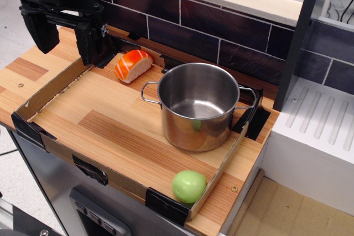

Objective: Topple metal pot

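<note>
The metal pot [199,106] stands upright on the wooden tabletop, right of centre. It is shiny steel, has no lid, and has a wire loop handle on each side. My gripper [65,40] hangs at the upper left, well away from the pot. Its two black fingers [88,40] are spread apart with nothing between them.
An orange-and-white sushi piece [133,65] lies left of and behind the pot. A green ball [188,185] sits in the front right corner. A low cardboard rim [50,89] borders the wooden surface. A dark tiled wall [188,29] runs behind, and a white sink unit [318,131] stands at the right.
</note>
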Available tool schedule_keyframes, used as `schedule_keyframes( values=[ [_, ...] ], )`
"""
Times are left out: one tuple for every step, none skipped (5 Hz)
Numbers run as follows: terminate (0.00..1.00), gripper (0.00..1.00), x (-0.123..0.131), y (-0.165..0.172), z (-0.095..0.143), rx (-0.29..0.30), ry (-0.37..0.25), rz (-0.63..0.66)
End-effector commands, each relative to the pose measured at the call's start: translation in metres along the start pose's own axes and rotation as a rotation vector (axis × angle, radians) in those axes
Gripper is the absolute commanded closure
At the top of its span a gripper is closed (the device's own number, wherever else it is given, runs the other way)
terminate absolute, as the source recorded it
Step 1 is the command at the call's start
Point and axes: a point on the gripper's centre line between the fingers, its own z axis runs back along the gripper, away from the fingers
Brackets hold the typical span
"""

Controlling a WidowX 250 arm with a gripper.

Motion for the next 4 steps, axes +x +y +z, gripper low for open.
schedule_keyframes(
  values=[
    [0.00,0.00,0.000,0.000,0.000,0.000,0.000,0.000],
    [0.00,0.00,0.024,-0.001,-0.008,-0.064,-0.083,-0.038],
    [0.00,0.00,0.038,-0.008,-0.008,-0.114,-0.137,-0.157],
    [0.00,0.00,0.048,-0.022,-0.007,-0.208,-0.125,-0.248]
  ],
)
